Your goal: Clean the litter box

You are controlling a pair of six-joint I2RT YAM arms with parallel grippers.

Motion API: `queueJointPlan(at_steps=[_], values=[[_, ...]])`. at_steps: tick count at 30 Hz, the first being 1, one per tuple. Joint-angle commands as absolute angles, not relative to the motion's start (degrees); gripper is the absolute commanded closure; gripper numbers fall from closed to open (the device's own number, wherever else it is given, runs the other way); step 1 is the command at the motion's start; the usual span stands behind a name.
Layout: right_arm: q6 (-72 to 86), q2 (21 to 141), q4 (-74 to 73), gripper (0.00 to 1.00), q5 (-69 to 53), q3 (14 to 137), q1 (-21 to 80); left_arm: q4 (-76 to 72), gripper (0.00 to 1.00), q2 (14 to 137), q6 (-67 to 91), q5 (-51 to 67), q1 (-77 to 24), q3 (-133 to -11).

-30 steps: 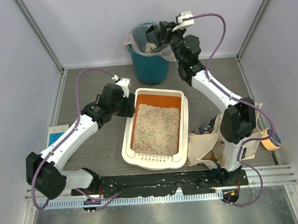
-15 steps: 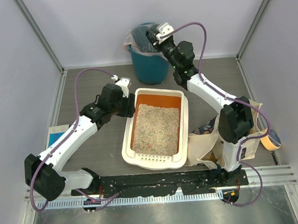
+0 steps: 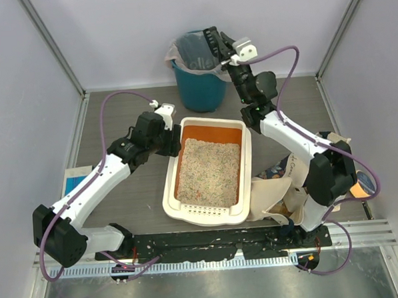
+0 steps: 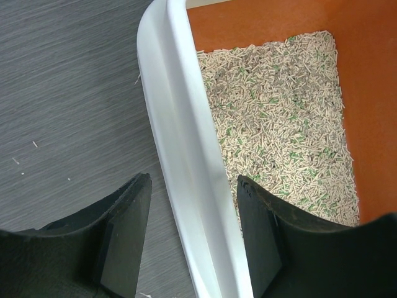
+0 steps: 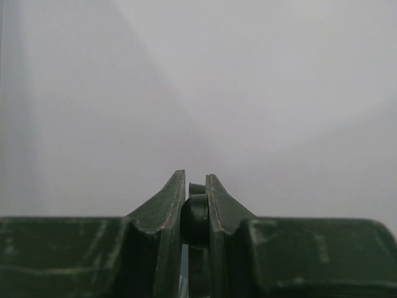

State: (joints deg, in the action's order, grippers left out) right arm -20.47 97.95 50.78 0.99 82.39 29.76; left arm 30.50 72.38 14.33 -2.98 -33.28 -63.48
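Straddling the tray wall, scoop held over the bin

Only the left wrist view shows the left gripper half open, with 1 finger outside and 1 inside the left wall of the litter box. Whether they touch it I cannot tell. From above there is 1 litter box mid-table, 1 tote bag to its right and 1 teal bin beyond it. Farthest, the right gripper hangs above the bin. Its wrist view shows the fingers clamped on the handle of 1 dark scoop.
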Motion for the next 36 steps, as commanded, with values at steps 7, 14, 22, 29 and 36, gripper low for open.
queueJointPlan(at_steps=[7,14,22,29,36], values=[[-8.2,84.1,65.4,0.99,6.8,72.0,29.9,29.4,0.39,72.2,14.3,-3.5,-33.7,-63.1],[6.5,68.7,60.0,0.99,14.0,60.8,31.5,29.4,0.39,71.4,14.5,-4.3,-33.7,-63.1],[15.7,55.9,41.2,0.99,16.7,52.2,32.2,28.2,0.39,68.5,14.8,-8.4,-33.7,-62.1],[16.8,52.6,14.9,0.99,9.9,54.9,32.1,25.7,0.39,65.0,15.2,-10.1,-33.7,-60.1],[16.1,55.8,0.4,0.99,-2.4,58.6,32.1,22.9,0.36,60.6,13.6,-15.5,-33.7,-58.1]])
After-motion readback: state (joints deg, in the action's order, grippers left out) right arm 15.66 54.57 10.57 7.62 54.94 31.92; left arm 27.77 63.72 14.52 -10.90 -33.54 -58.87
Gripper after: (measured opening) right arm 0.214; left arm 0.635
